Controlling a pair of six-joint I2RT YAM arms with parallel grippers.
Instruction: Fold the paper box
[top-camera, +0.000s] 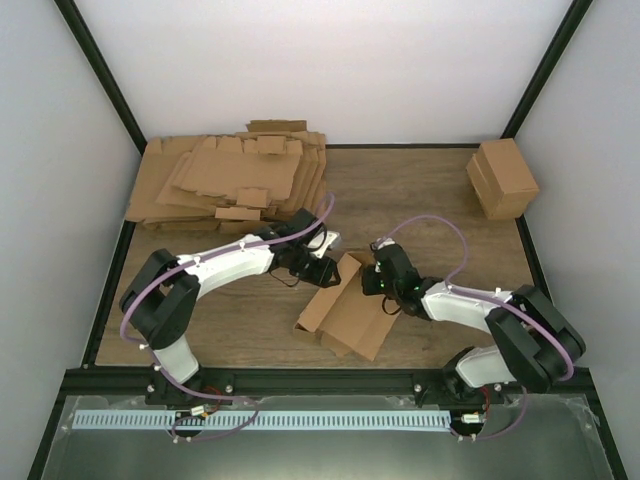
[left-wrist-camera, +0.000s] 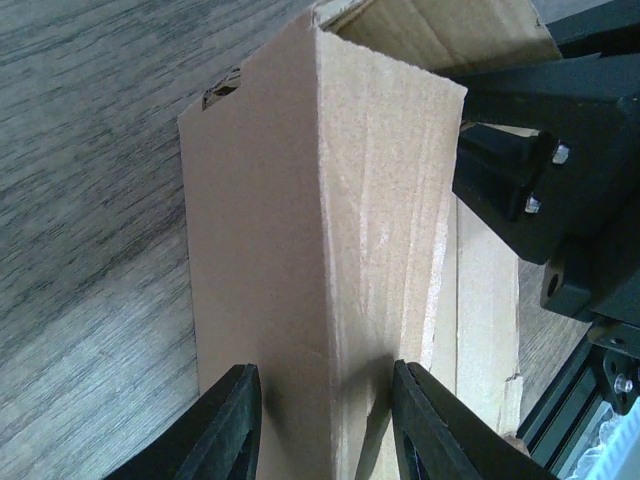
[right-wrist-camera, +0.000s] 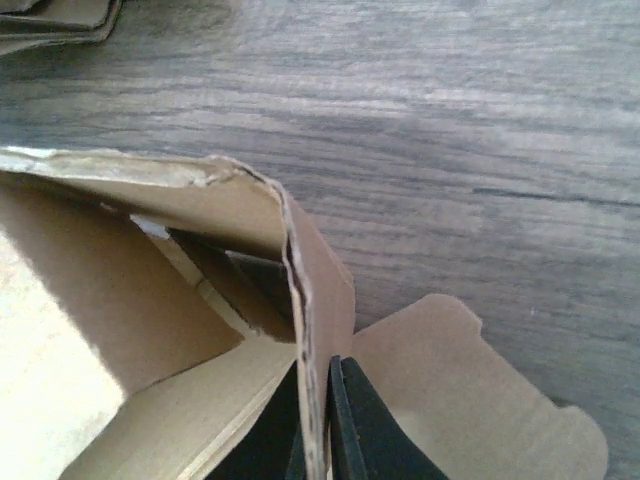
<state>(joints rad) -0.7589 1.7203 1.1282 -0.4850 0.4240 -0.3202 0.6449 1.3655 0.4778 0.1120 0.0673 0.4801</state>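
Currently in hand: the forming stage, with walls being raised from the blank.

Item: paper box (top-camera: 350, 308), plain brown cardboard, partly erected, near the middle of the counter (top-camera: 440, 200) between the two arms. One side stands up as a creased ridge, the interior is open, and a rounded tab (right-wrist-camera: 470, 400) lies flat on the wood.

Left end effector (left-wrist-camera: 325, 425): fingers (left-wrist-camera: 232, 425) part-closed, one on each face of the standing ridge, holding the box.

Right end effector (right-wrist-camera: 318, 425): fingers (right-wrist-camera: 355, 430) pinched almost together on a thin upright wall edge at a corner, holding the box.

Surroundings: pile of flat cardboard sheets (top-camera: 235, 180) at the far left, well apart. Blocky carton (top-camera: 503, 178) at the far right corner, well apart.

Next move, as a judgement: one end effector would have to let go and reach a loose flap while the other steadies the raised wall. The flap then needs folding inward along its crease and the tab seating, without the wall springing flat.
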